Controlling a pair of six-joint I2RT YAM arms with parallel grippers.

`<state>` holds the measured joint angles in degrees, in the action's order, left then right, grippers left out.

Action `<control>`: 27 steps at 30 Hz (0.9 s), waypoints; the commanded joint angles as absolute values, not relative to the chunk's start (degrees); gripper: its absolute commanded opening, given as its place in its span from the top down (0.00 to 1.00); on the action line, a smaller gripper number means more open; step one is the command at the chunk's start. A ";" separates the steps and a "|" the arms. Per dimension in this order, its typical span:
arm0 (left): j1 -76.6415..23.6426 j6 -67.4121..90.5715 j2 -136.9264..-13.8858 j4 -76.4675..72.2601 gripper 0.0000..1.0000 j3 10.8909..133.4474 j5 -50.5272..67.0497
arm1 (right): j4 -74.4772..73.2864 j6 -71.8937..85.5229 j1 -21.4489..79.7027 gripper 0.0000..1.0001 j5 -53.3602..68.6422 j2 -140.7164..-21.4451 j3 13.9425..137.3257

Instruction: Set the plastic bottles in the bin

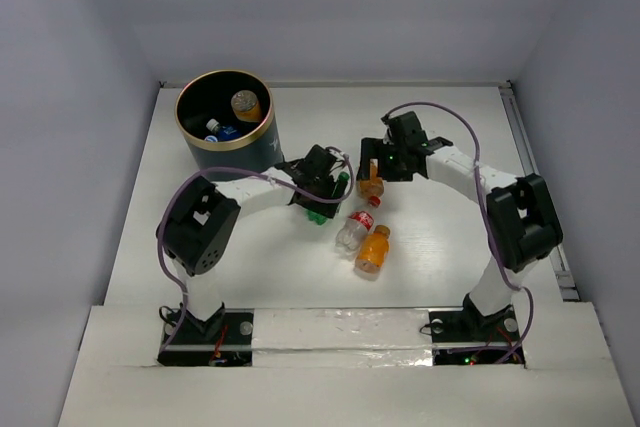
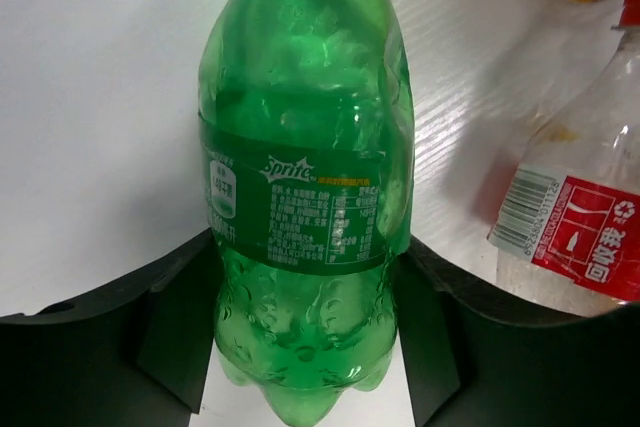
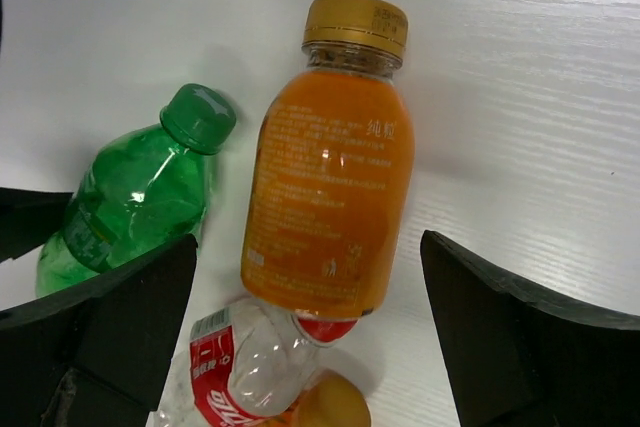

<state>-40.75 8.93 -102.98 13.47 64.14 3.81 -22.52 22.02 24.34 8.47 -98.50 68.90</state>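
Squeeze from my left end effector (image 2: 305, 277) is holding the green bottle (image 2: 300, 147) for binning; right end effector (image 3: 307, 247) is straddling orange bottle (image 3: 330, 177), wide.

The green bottle (image 2: 300, 197) has a label reading "Sprite"; the clear bottle (image 2: 575, 237) shows white Chinese characters, a recycling sign and a barcode; print on the orange bottle (image 3: 330, 197) is illegible

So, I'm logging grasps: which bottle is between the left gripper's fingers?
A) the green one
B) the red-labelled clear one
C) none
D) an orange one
A: the left wrist view shows the green bottle pinched in the left gripper, both fingers touching it, while the red-labelled bottle lies off to the side.
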 commanded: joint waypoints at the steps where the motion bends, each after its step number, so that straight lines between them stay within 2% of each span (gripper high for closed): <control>1: -39.81 8.96 -102.14 13.01 0.48 66.45 2.46 | -23.38 20.04 23.91 0.02 9.49 -100.36 72.33; 5: -39.81 9.93 -97.14 14.67 0.49 67.06 1.68 | -23.38 19.60 23.91 0.02 9.58 -103.27 72.69; 8: -39.81 10.63 -90.72 18.53 0.49 69.25 1.93 | -23.12 19.69 23.38 0.07 10.98 -104.50 73.04; 11: -39.21 11.77 -84.32 21.26 0.50 73.46 1.85 | -23.29 19.69 23.38 0.16 11.42 -105.20 73.82; 12: -38.68 12.56 -81.94 21.88 0.50 76.61 2.19 | -23.38 19.69 23.38 0.25 11.43 -105.29 74.26; 14: -37.89 13.36 -79.99 22.76 0.52 79.96 2.46 | -22.68 20.12 23.38 0.29 11.16 -104.51 74.09; 18: -33.85 15.46 -77.61 24.43 0.53 88.05 1.58 | -21.18 21.18 23.38 0.41 10.02 -99.85 74.26; 27: -11.79 19.78 -78.66 26.36 0.54 94.30 6.68 | -22.85 25.31 23.38 0.43 16.15 -87.29 81.90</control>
<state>-14.92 17.74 -77.03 24.23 93.03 4.36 -24.47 22.85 23.64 11.94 -92.75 76.53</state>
